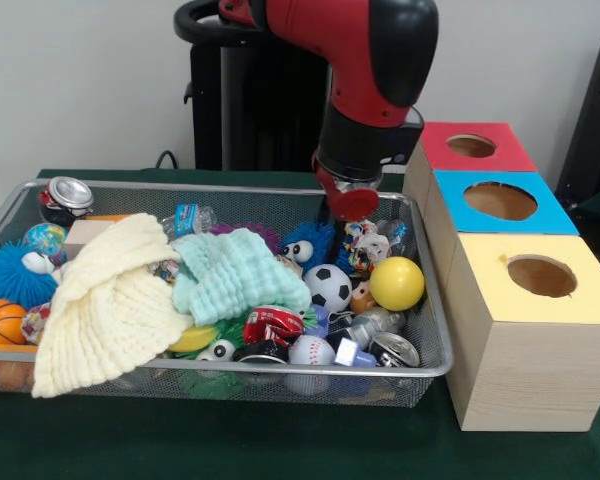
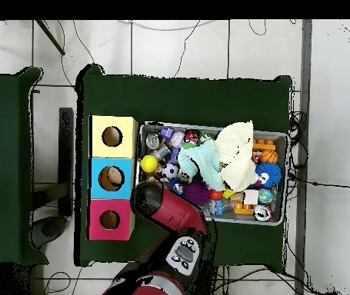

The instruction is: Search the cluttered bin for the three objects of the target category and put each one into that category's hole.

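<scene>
At the bin's (image 1: 10, 205) far corner nearest the boxes, the arm's wrist hangs low over the clutter; the gripper (image 1: 351, 203) is hidden, so finger state cannot be told. The target category is unstated; balls, cans and toys lie mixed under two cloths. Beside the bin stand three holed boxes, red (image 1: 470, 146), blue (image 1: 500, 201), yellow (image 1: 541, 276), contents unseen.

A green-covered table (image 1: 280, 440) is being occupied by a wire bin (image 1: 420, 365), with three wooden boxes (image 1: 525, 330) just beside the bin.
</scene>
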Action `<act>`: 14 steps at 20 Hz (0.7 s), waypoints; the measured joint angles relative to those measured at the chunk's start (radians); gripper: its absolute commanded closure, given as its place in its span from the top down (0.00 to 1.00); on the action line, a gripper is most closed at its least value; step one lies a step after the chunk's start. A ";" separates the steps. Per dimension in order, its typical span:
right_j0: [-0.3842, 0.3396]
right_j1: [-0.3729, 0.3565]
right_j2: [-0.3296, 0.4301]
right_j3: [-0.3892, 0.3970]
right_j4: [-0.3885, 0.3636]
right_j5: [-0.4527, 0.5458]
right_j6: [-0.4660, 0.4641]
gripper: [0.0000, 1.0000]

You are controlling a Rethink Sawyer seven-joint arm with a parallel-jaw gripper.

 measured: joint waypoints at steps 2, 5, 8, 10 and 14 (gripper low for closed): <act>-0.007 0.000 0.000 -0.003 0.000 0.000 0.000 1.00; -0.012 0.000 0.000 -0.011 0.000 0.009 0.000 1.00; -0.012 0.001 0.000 -0.021 0.000 0.032 0.000 1.00; -0.012 0.002 -0.001 -0.028 -0.001 0.047 0.000 1.00; -0.002 0.004 -0.009 -0.060 -0.001 0.101 0.000 1.00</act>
